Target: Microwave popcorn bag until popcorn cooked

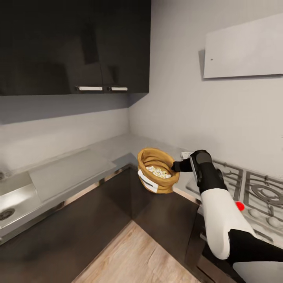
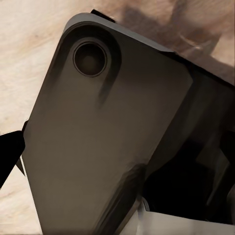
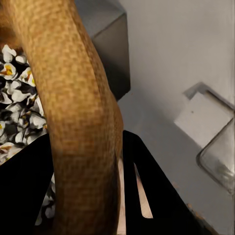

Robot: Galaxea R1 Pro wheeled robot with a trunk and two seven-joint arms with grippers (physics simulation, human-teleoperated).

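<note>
The right jaws [image 1: 175,166] pinch the rolled rim of the bag [image 1: 157,169], one finger inside and one outside. The bag hangs in the air, before the counter [image 1: 118,147] corner and left of the stove [image 1: 251,188]. Popcorn [image 1: 158,171] fills it. The state of the left jaws I cannot tell.

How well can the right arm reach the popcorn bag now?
Yes, it seems fully within reach: the right pincer is already shut on the popcorn bag, gripping its rolled rim, one finger inside by the popcorn. The bag hangs beyond the countertop edge.
</note>
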